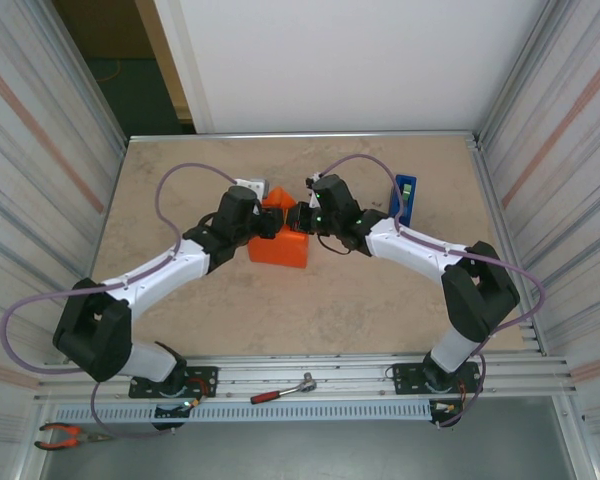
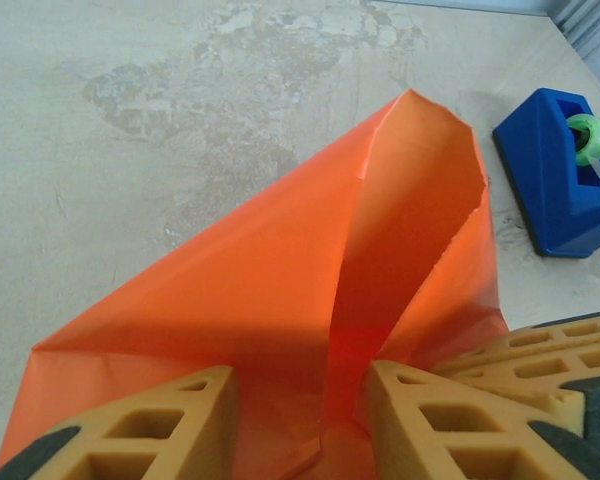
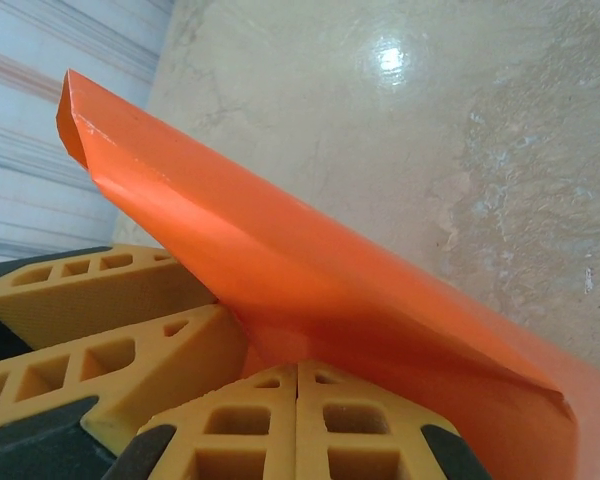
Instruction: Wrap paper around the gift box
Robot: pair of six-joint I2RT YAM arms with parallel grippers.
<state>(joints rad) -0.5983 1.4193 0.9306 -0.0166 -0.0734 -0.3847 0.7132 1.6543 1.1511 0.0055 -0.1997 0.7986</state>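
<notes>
- Near rail [image 1: 360, 375]: red-handled tool [image 1: 282, 390].
- Beige tabletop [image 1: 310, 310]; orange paper [image 1: 280, 248] bundled mid-table, btwn grippers.
- L gripper [image 2: 300, 405]: fingers parted, astride a paper fold.
- R gripper [image 3: 298, 385]: fingers pressed together at paper.
- Blue tape dispenser [image 1: 404, 198] beyond; corrugated side walls [image 1: 40, 150], white back wall [image 1: 360, 60].

Bright even light, soft shadows, glare on the tabletop [image 3: 390, 55].

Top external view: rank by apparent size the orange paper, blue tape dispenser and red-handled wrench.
1. orange paper
2. blue tape dispenser
3. red-handled wrench: longer but far thinner than the dispenser, so these two are close.
</notes>
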